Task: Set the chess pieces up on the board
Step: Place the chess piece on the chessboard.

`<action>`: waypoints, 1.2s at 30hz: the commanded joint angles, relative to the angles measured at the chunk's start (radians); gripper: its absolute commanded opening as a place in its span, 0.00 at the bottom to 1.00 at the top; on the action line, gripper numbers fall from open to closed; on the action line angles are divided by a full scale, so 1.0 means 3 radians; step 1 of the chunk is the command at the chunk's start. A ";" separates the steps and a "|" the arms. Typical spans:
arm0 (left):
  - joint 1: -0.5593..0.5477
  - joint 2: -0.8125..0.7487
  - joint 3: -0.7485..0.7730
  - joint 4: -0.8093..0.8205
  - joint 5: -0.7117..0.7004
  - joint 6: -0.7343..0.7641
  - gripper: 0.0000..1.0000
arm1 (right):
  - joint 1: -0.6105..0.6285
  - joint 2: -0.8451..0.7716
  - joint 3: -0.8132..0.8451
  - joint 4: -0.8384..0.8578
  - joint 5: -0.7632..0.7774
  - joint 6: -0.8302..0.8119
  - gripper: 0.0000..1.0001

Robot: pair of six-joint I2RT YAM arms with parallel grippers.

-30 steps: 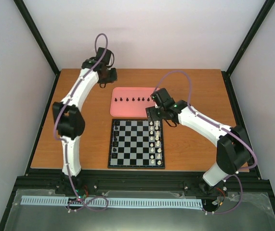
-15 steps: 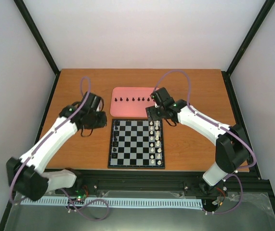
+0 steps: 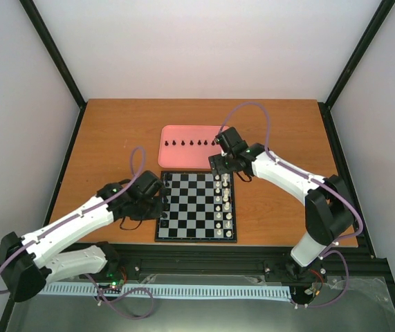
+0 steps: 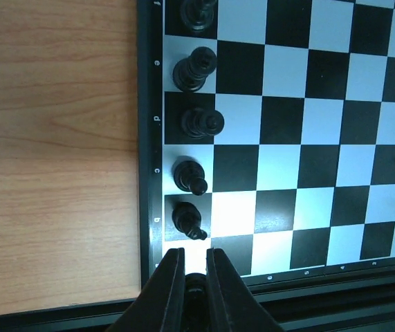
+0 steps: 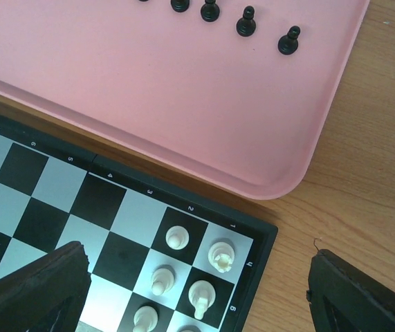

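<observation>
— Chess pieces (image 4: 194, 69), the black ones: how many are on the board (image 3: 196, 207)?
— Five stand in one column down its left edge, one to a square, in the left wrist view. A sixth piece (image 4: 196, 283) sits between the fingers of the left gripper (image 4: 194, 252), in the air over the board's left edge.
— Is that gripper holding it?
— Its fingers are drawn in tight against the piece on both sides. The piece does not touch the board.
— And the other black ones?
— On the pink tray (image 3: 183, 158), in one row along its far part. From above I count seven. The right arm meets the row's right end, so I cannot tell if it covers another.
— White pieces (image 5: 220, 256)?
— Two columns along the board's right edge. They are too small from above to count surely, and the right wrist view shows five at the corner.
— The right gripper (image 5: 198, 252)?
— Spread wide, holding nothing, above the board's far right corner, near the tray's rounded corner.
— Edges?
— The tray's near edge lies just beside the board's far border, with a thin strip of wooden table (image 3: 114, 138) between. The held piece is above the dark border.
— Room to move?
— The broad band of squares between the black column and the white columns, and the wood left of the board, where the left arm lies.
</observation>
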 commanded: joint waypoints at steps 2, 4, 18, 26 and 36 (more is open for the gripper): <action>-0.0229 0.0098 -0.0045 0.0179 -0.0093 -0.0335 0.01 | -0.0025 0.0032 0.0044 0.0065 -0.0004 -0.0011 0.99; -0.0349 0.0131 -0.0104 0.0215 -0.0063 -0.0410 0.01 | -0.0025 0.0032 0.0035 0.0060 -0.0001 -0.0029 0.99; -0.0880 0.0047 -0.0427 0.0260 -0.0113 -0.0945 0.01 | -0.0025 -0.0018 -0.0155 0.0148 -0.0055 -0.0026 0.99; -0.0891 0.0219 -0.0530 0.0411 -0.0126 -0.0921 0.01 | -0.0025 -0.0042 -0.0139 0.0130 -0.0022 -0.0095 0.99; -0.0891 0.0427 -0.0553 0.0552 -0.0213 -0.0944 0.01 | -0.0025 -0.0065 -0.0169 0.0121 -0.0035 -0.0088 0.99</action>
